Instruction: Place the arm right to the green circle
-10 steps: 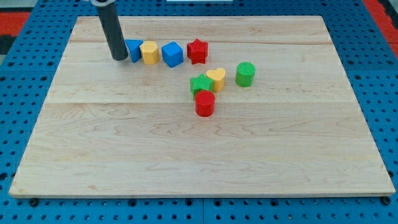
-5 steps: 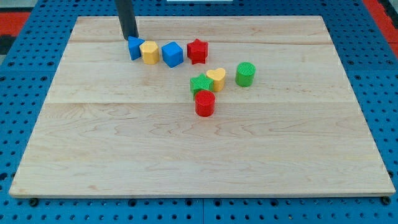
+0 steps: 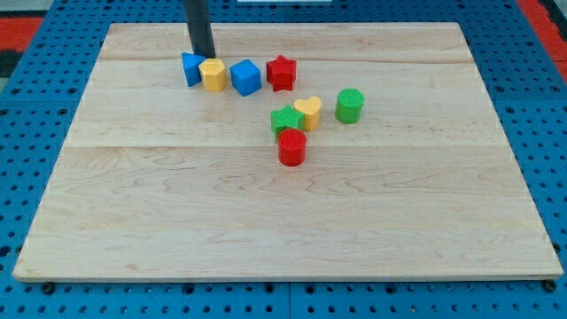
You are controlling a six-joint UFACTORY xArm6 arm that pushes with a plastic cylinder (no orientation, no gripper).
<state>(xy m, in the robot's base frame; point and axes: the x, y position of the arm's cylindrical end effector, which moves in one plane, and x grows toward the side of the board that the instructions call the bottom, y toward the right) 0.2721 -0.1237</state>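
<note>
The green circle (image 3: 350, 105) stands right of the board's middle, apart from the other blocks. My tip (image 3: 205, 55) is far to its upper left, just above the gap between the blue triangle (image 3: 191, 68) and the yellow block (image 3: 213, 74). The dark rod runs up out of the view's top.
A blue cube (image 3: 245, 77) and a red star (image 3: 281, 73) continue the row to the right. A green block (image 3: 286, 120), a yellow heart (image 3: 308, 112) and a red cylinder (image 3: 291, 147) cluster left of the green circle. The wooden board (image 3: 283, 221) lies on a blue pegboard.
My tip has moved from the left of the blue triangle up and to the right, to just above the blue triangle and yellow block. The blue triangle has shifted and turned slightly; the other blocks have not visibly moved.
</note>
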